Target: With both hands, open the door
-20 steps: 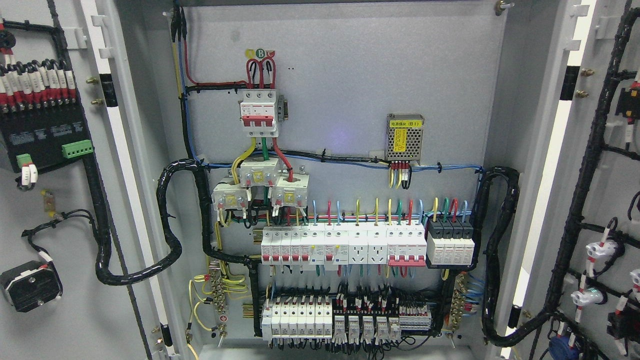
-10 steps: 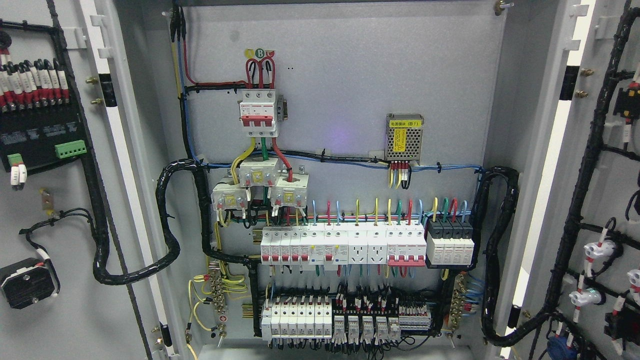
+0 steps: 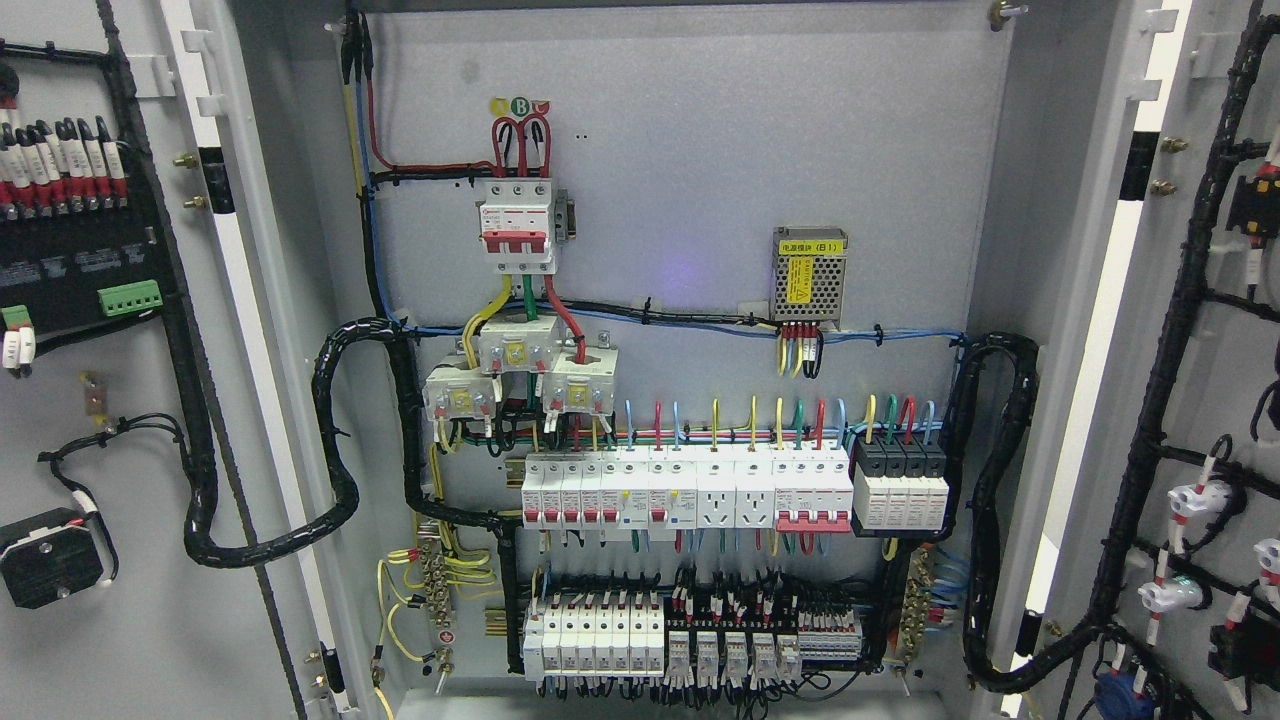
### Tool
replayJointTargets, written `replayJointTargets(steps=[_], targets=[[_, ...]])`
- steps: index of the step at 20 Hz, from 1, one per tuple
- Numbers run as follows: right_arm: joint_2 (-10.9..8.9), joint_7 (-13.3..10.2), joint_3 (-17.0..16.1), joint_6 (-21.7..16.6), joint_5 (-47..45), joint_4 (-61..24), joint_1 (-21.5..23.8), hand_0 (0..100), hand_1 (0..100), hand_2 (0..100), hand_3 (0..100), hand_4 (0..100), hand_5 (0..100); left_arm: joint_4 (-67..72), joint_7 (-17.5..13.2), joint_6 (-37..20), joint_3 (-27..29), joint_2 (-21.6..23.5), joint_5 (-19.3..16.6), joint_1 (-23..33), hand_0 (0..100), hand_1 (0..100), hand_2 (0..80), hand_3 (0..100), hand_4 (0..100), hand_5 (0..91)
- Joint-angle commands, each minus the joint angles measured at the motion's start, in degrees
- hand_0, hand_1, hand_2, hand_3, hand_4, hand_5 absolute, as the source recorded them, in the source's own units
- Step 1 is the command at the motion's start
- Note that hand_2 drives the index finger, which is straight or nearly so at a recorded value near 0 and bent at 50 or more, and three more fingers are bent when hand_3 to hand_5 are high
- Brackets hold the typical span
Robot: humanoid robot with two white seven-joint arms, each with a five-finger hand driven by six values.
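Both grey cabinet doors stand swung wide. The left door (image 3: 130,660) fills the picture's left side, its inner face showing a black terminal block (image 3: 70,250) and a black handle mechanism (image 3: 50,560). The right door (image 3: 1230,120) fills the right side, carrying a black cable loom (image 3: 1160,400) and white lamp sockets (image 3: 1195,500). Between them the cabinet's back panel (image 3: 700,150) is fully exposed. Neither of my hands nor any arm shows in the head view.
On the back panel sit a red-and-white main breaker (image 3: 518,228), a small power supply (image 3: 810,272), a row of white breakers (image 3: 690,490) and lower terminal rows (image 3: 690,640). Thick black looms (image 3: 330,450) run from the panel to each door.
The left door has swung further open: its terminal block, green connector and handle mechanism have drifted left toward the picture's edge. The right door and panel look unchanged.
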Motion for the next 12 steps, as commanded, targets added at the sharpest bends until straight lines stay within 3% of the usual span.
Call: replayJointTargets(steps=[1,7,12], targets=[[-0.26,0.0,6.3,-14.7,0.2,-2.0,-0.6,0,0,0,0,0,0,6.5,0.2,-14.7,0.9,0.5,-0.1,-2.4,0,0,0.0,0,3,0.0],[-0.08,-0.1,11.1,-14.6,3.9,-2.4,-1.7,0,0,0,0,0,0,9.6,0.2,-14.4,1.3,2.0,0.2,-4.4,0,0,0.0,0,3,0.0],[0.71,-0.1,17.4,-14.6,8.4,-2.3,-2.2,0,0,0,0,0,0,10.3,0.2,-12.8,1.3,2.0,0.2,-4.7,0,0,0.0,0,3,0.0]])
